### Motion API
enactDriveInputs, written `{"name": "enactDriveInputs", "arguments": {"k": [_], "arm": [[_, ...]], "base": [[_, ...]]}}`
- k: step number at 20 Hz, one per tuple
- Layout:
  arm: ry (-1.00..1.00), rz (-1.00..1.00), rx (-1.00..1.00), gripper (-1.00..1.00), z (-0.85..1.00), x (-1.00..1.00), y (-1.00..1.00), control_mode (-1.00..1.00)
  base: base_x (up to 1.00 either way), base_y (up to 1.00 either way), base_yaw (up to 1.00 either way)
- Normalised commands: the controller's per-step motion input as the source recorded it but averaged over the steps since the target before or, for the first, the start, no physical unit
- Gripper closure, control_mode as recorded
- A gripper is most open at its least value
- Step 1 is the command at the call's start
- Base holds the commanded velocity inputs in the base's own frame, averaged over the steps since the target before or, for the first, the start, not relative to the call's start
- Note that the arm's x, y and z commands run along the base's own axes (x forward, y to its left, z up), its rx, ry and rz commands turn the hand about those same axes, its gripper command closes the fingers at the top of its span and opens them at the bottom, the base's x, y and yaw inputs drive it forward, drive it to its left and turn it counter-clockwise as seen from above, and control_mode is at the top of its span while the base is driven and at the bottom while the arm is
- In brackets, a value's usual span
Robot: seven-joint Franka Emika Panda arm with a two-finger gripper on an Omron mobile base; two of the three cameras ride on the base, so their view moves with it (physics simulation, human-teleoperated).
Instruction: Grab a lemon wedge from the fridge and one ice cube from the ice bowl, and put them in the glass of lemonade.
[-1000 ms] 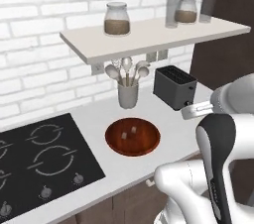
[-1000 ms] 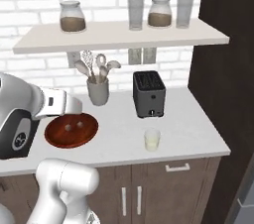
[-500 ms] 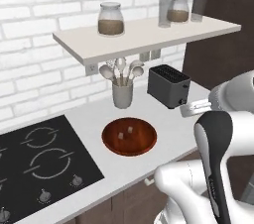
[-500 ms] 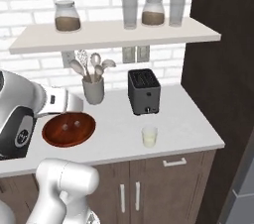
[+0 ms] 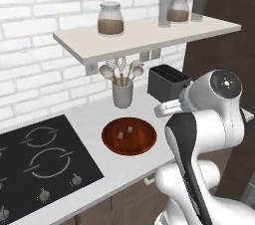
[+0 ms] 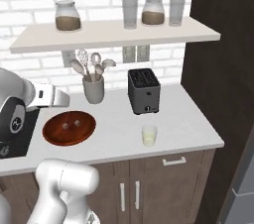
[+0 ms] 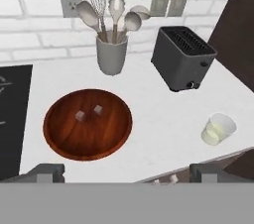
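The ice bowl [image 7: 88, 124], a shallow reddish-brown wooden dish, lies on the white counter and holds two pale ice cubes [image 7: 80, 115] near its middle. It also shows in the base views as the ice bowl [image 5: 129, 136] [image 6: 69, 128]. The glass of lemonade [image 6: 149, 135] [image 7: 219, 129] stands near the counter's front edge, to the right of the bowl. My gripper [image 7: 126, 172] hangs open and empty above the counter's front edge, nearer than both. The lemon wedge is out of view. Of the fridge I see at most a grey sliver [image 6: 244, 183].
A dark toaster [image 6: 144, 90] and a grey utensil cup [image 6: 93, 89] stand along the brick wall. A shelf [image 6: 114, 33] above carries jars and tall glasses. A black hob [image 5: 40, 164] lies left of the bowl. A dark tall panel [image 6: 223, 59] closes the counter's right end.
The whole picture has shifted slightly, so the camera has moved with the base. The bowl and the glass keep their places relative to one another, but the open gripper has moved left.
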Motion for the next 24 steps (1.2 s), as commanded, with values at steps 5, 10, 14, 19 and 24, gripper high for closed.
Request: {"name": "enactDriveInputs", "arguments": {"k": [5, 10, 14, 19, 24], "arm": [[0.03, 0.0, 0.11, -1.0, -0.24, 0.0, 0.57, -1.0], [0.2, -0.01, 0.19, -1.0, -0.34, 0.01, 0.39, -1.0], [0.36, -0.02, 0.15, -1.0, -0.26, 0.23, 0.18, -1.0], [0.49, -0.09, 0.0, -1.0, -0.2, 0.33, 0.03, -1.0], [0.24, -0.02, -0.07, -1.0, -0.28, 0.39, 0.01, -1.0]], "base": [[0.0, 0.0, 0.0], [0.0, 0.0, 0.0], [0.0, 0.0, 0.0], [0.0, 0.0, 0.0], [0.0, 0.0, 0.0]]}}
